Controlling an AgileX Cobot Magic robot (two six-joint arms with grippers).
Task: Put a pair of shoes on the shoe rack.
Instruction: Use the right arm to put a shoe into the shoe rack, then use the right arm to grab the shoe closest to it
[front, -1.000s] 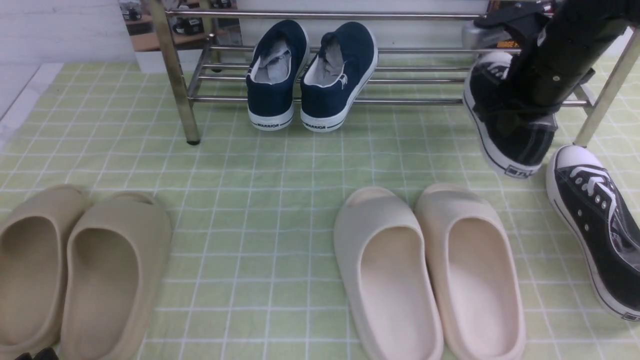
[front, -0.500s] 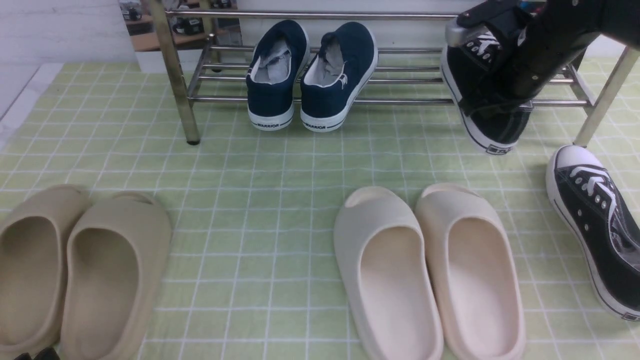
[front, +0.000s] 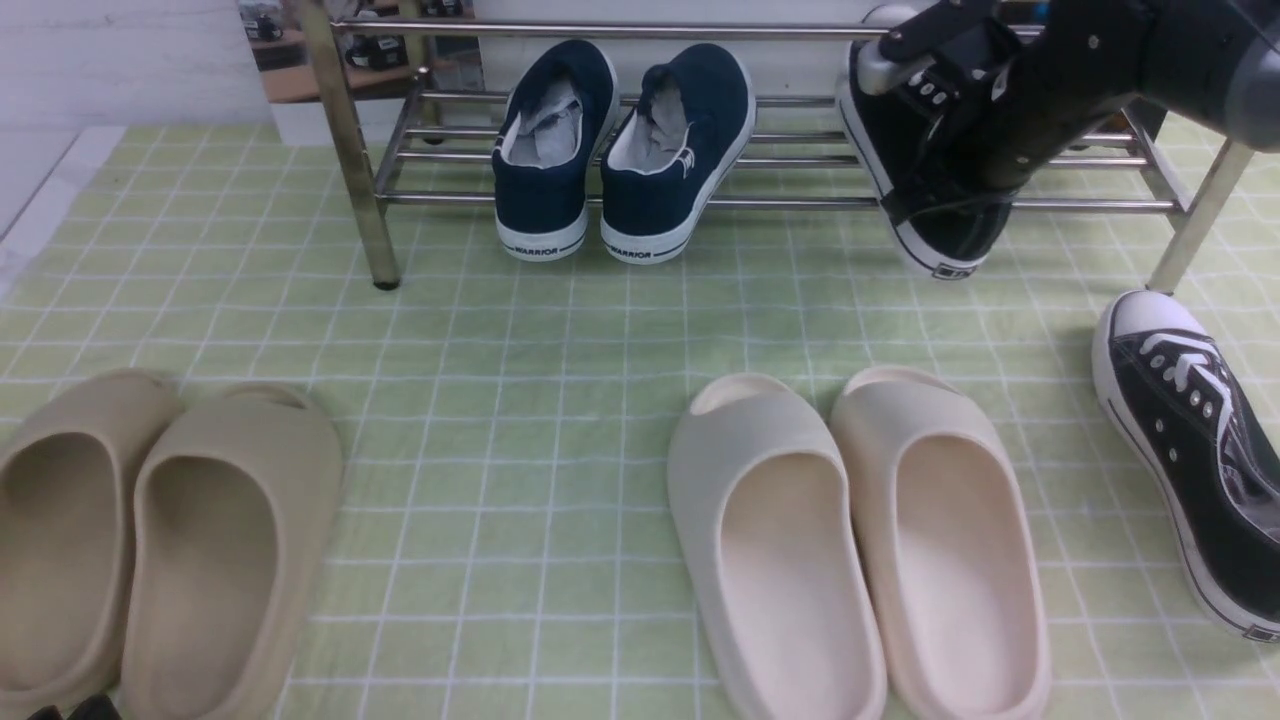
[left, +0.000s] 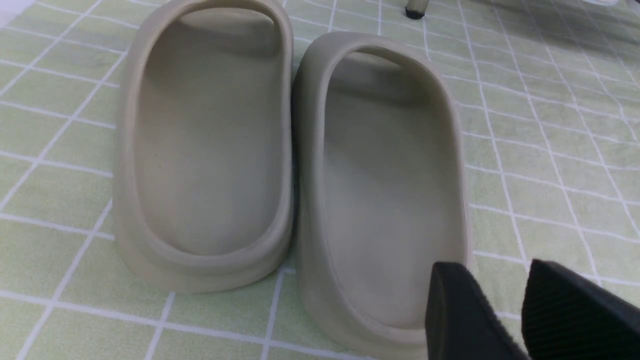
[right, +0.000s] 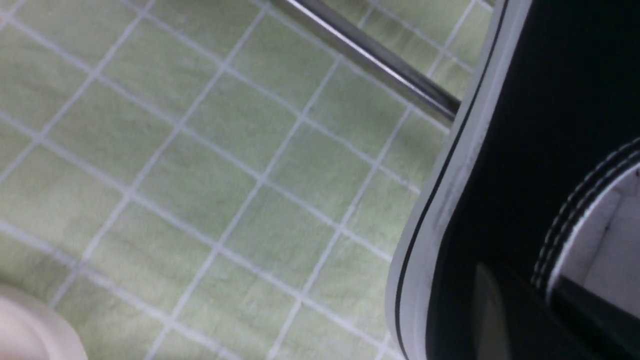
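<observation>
My right gripper (front: 960, 190) is shut on the side wall of one black canvas sneaker (front: 925, 215) and holds it tilted over the right part of the chrome shoe rack (front: 800, 202), heel hanging past the front bar. In the right wrist view the sneaker (right: 520, 150) fills the right side, one finger outside its wall and one inside. The second black sneaker (front: 1190, 450) lies on the mat at the far right. My left gripper (left: 500, 300) is open and empty, just above the mat beside the beige slides (left: 300, 160).
Navy WARRIOR slip-ons (front: 620, 150) sit on the rack's left half. Cream slides (front: 860, 540) lie mid-front, beige slides (front: 150, 540) front left. The rack's legs (front: 345, 150) stand on the green checked mat (front: 500, 400).
My right gripper has carried the black sneaker left and back, from in front of the rack's right leg onto the rack's bars. The left arm has not moved.
</observation>
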